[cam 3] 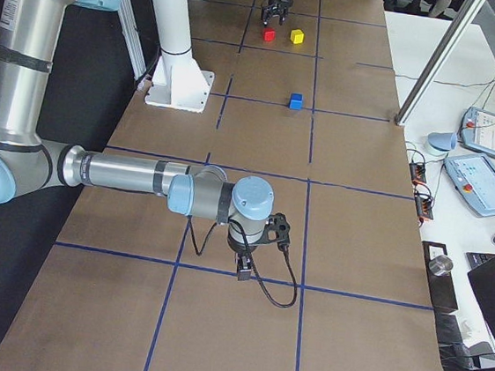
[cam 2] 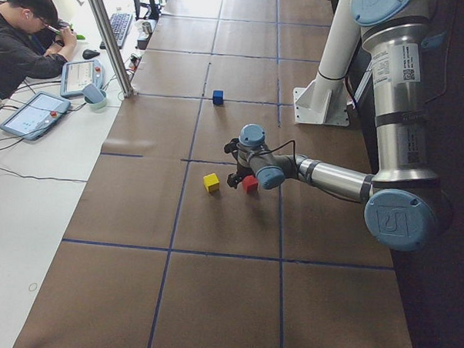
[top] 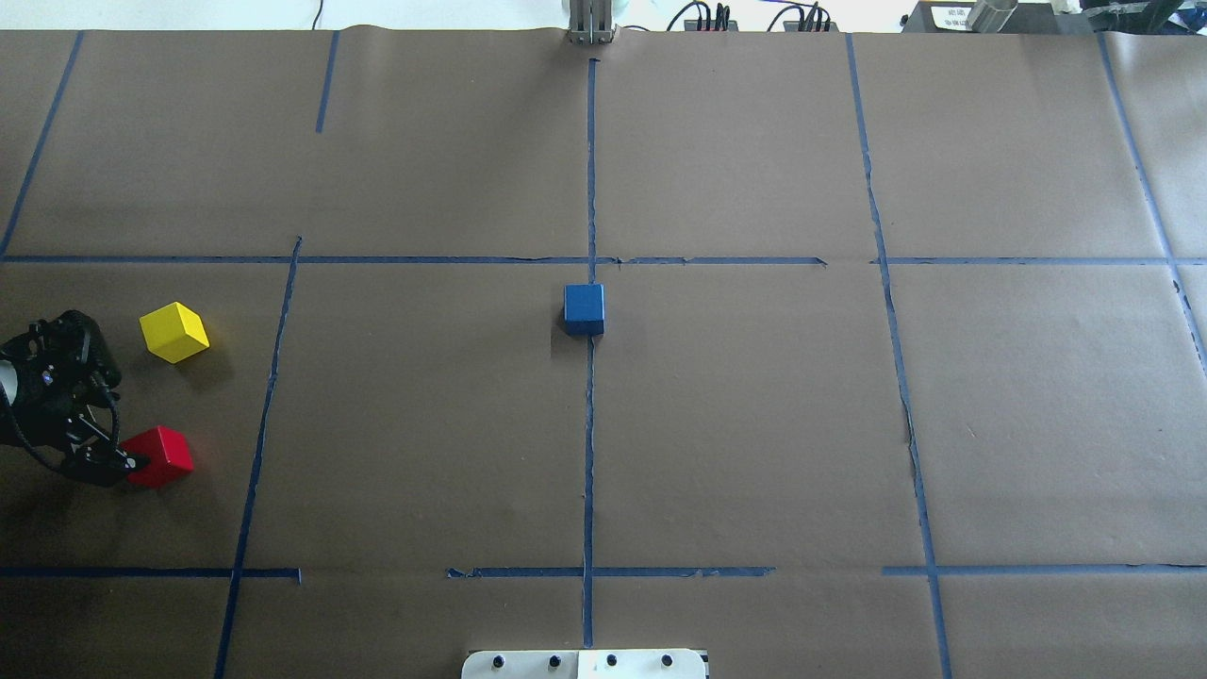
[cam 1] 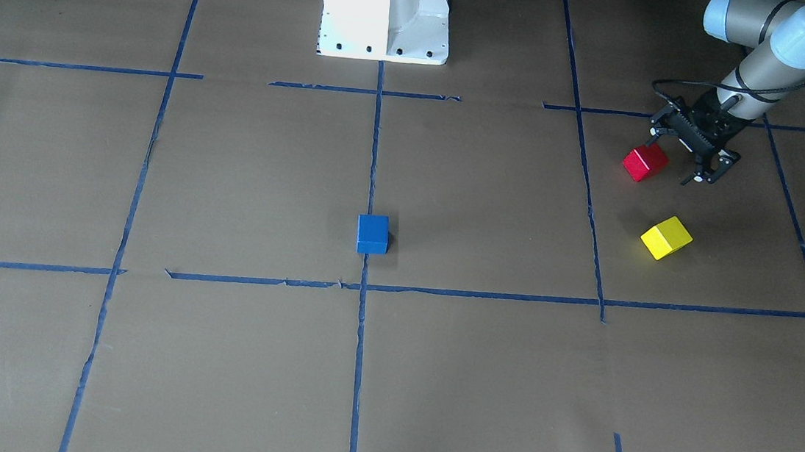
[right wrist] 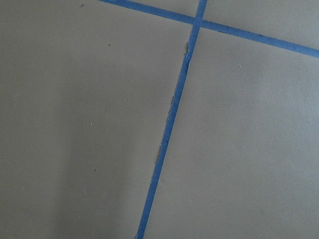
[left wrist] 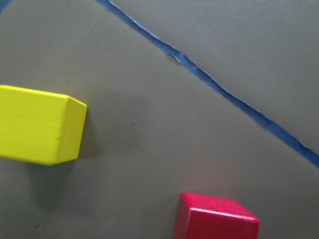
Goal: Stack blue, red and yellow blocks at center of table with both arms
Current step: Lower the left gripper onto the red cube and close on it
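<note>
The blue block [cam 1: 372,233] sits alone on the centre tape line, also shown in the overhead view [top: 584,308]. The red block [cam 1: 645,162] and the yellow block [cam 1: 666,237] lie apart on the robot's left side of the table. My left gripper [cam 1: 674,162] is open and empty, hovering low right beside the red block [top: 160,456]. Its wrist view shows the red block [left wrist: 217,216] at the bottom edge and the yellow block [left wrist: 37,124] at left. My right gripper [cam 3: 243,269] shows only in the exterior right view, low over bare table; it is open.
The white robot base [cam 1: 386,10] stands at the table's robot side. Blue tape lines [top: 589,453] divide the brown table into squares. An operator [cam 2: 22,41] sits beyond the far table edge with tablets.
</note>
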Controlling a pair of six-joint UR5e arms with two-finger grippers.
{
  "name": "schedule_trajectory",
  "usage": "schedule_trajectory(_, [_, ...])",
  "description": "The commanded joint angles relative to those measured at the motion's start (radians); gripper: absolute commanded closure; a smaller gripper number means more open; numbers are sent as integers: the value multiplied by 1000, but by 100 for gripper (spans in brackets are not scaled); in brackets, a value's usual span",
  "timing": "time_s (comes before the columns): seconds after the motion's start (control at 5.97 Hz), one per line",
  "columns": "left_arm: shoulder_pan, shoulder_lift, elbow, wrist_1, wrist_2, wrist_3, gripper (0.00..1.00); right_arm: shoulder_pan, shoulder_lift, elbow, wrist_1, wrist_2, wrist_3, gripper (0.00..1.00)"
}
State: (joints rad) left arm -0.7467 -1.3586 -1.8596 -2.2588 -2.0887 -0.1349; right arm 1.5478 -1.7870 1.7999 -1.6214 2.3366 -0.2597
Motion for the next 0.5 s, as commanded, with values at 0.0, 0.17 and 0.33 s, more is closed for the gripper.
schedule_trajectory(0.0, [9,-4,2,-1,-2,-6,0,0,-2,-4,0,0,-1,0])
schedule_trajectory(0.17, [27,-5,4,-1,-2,-11,0,0,-6,-4,0,0,-1,0])
schedule_trajectory(0.33, [42,-19,7,5,-2,-12,0,0,-6,-4,0,0,-1,0])
